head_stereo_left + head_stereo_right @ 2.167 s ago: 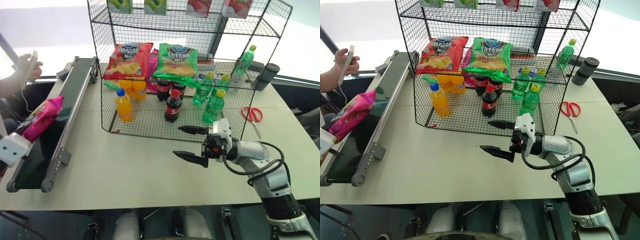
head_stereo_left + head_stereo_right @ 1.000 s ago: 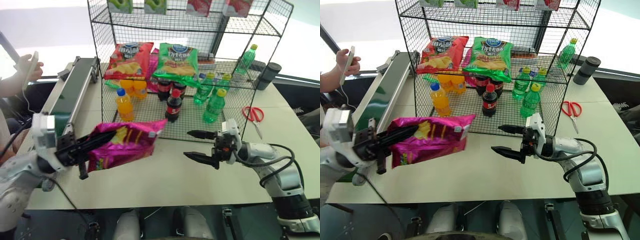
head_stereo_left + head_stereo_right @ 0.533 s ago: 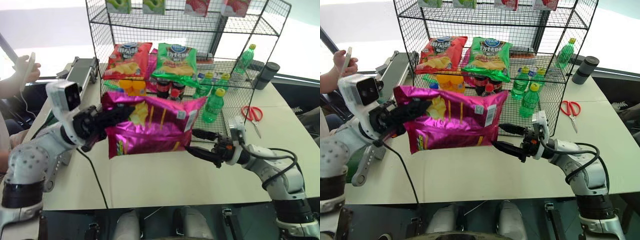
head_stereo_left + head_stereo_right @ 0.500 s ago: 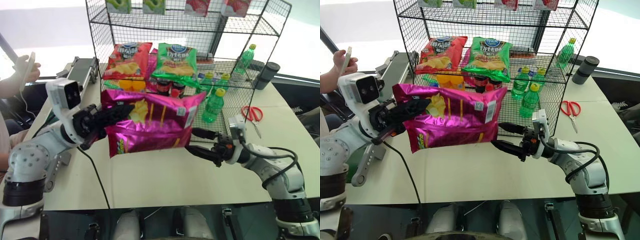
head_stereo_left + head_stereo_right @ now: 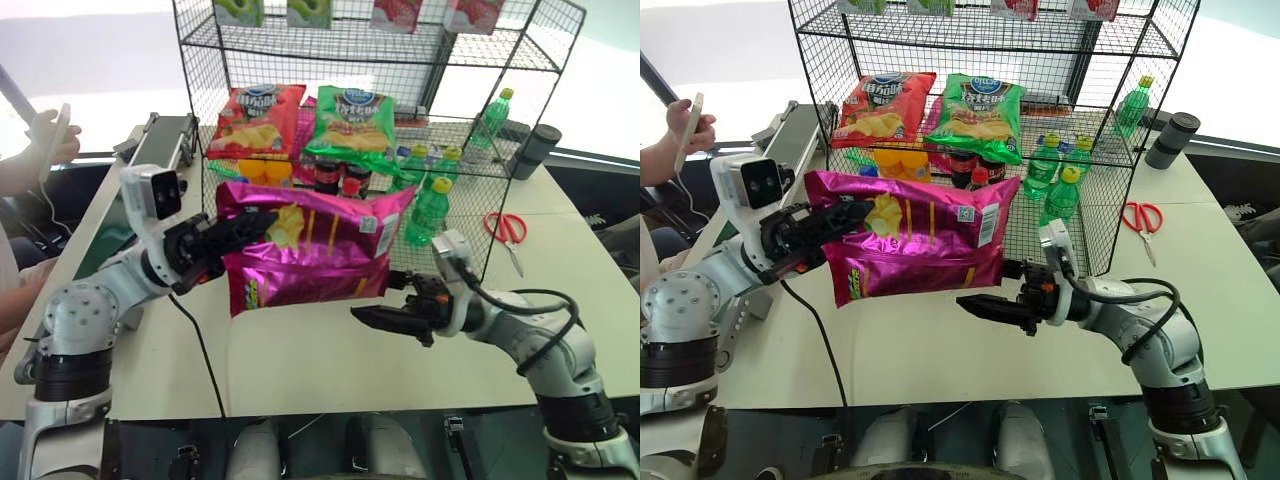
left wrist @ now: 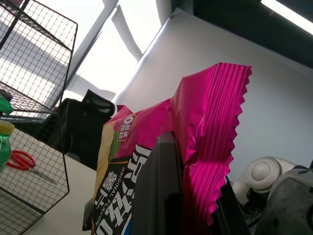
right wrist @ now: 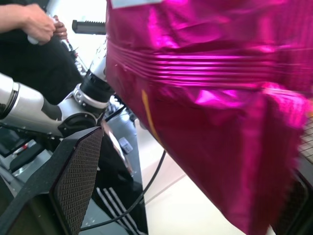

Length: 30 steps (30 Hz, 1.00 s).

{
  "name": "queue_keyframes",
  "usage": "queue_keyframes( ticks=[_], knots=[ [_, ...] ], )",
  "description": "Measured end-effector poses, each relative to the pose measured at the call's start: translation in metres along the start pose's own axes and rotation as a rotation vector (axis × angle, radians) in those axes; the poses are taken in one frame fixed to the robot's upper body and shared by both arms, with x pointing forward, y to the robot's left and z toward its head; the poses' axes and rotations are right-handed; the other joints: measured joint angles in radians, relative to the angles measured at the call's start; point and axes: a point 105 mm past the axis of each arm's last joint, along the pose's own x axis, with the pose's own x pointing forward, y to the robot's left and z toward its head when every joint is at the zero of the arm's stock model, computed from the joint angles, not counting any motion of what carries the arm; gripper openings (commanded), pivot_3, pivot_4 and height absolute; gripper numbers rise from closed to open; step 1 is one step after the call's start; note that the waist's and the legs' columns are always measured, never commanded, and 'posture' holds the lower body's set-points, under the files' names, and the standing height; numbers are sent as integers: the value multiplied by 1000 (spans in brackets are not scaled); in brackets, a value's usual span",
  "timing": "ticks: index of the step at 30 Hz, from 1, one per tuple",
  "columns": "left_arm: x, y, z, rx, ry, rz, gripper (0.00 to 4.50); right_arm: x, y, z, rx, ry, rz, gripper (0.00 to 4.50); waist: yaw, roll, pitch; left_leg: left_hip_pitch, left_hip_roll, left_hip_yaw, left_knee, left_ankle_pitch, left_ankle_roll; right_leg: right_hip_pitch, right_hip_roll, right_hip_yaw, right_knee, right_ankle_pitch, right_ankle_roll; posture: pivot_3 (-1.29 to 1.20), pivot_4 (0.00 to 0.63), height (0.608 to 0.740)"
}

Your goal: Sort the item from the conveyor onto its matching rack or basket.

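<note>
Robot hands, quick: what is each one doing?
Left gripper: shut on the pink chip bag.
Right gripper: open, holding nothing, jaws around the bag's lower corner.

A mock shop in a lab: a stocked wire rack (image 5: 480, 60) beside a conveyor (image 5: 165, 140).

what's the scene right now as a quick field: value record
held item: magenta chip bag, in the air in front of the rack
left gripper: shut on the bag's left end
right gripper: open, at the bag's lower right corner
rack: black wire shelving, red chip bag and green chip bag on the middle shelf
conveyor: at the table's left
</note>
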Motion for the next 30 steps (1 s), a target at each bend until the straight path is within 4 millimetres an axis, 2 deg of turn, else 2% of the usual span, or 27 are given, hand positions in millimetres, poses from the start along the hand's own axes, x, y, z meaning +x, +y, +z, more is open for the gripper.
queue_keyframes(
  ticks=[3, 6, 12, 13, 14, 15, 18, 22, 25, 26, 30],
  knots=[
    [-1, 1, -1, 2, 5, 3, 54, 3, 1, -1, 3, 4, 11, 4500, 0, 0, 0, 0, 0, 0, 0, 0, 0, 0, 0, 0, 0, 0, 0, 0, 150, 738],
    [-3, 4, -4, 9, 11, 24, 0, 3, 1, 1, 0, 9, 16, 3704, 0, 0, 0, 0, 0, 0, 0, 0, 0, 0, 0, 0, 0, 0, 0, 0, 150, 738],
    [-4, 10, -6, 52, 2, 53, 0, 1, -1, -1, 10, 28, 11, 647, 1, 0, 0, 0, 0, 0, 0, -1, 1, 0, 0, 0, 0, 0, 0, 0, 150, 738],
    [-4, 11, -7, 53, 3, 54, 0, 1, 0, -1, 9, 30, 13, 197, 1, 0, 0, 0, 0, 0, 0, -1, 1, 0, 0, 0, 0, 0, 0, 0, 150, 738],
    [-4, 11, -7, 53, 4, 56, 0, 0, -1, -1, 3, 33, 11, 29, 1, 0, 0, 0, 0, 0, 0, -1, 1, 0, 0, 0, 0, 0, 0, 0, 150, 738],
    [-4, 12, -8, 56, 8, 60, 0, 0, -2, -1, -6, 37, 4, 29, 1, 0, 0, 0, 0, 0, 0, -1, 1, 0, 0, 0, 0, 0, 0, 0, 150, 738],
    [-9, 15, -11, 71, 45, 101, 837, -2, -5, -3, -26, 48, -24, 0, -1, 0, 0, 0, 0, 0, 0, -1, 1, 0, 0, 0, 0, 0, 0, 0, 150, 738],
    [-18, 19, -18, 79, 62, 142, 2749, -13, -12, -8, -72, 80, -99, 0, 2, 0, 0, -1, 0, 0, 0, -1, 1, 0, -1, 0, -1, 0, 0, 0, 150, 738],
    [-26, 25, -19, 146, 76, 187, 4252, -34, -18, -6, -116, 81, -209, 0, 9, 0, 0, -1, -1, 0, 0, -1, 1, 0, -1, -1, -3, 0, 0, 0, 150, 738],
    [-29, 26, -19, 171, 89, 200, 4442, -43, -18, -6, -144, 99, -249, 0, 14, 0, 0, -1, -1, 0, 0, -1, 2, 0, -1, -1, -3, 0, 0, 0, 150, 738],
    [-44, 38, -19, 282, 99, 276, 4442, -66, -12, 6, -265, 93, -382, 0, 24, 1, 0, -1, 0, 0, -2, -2, 3, 0, 0, -1, -5, 0, 0, 0, 150, 738]
  ],
)
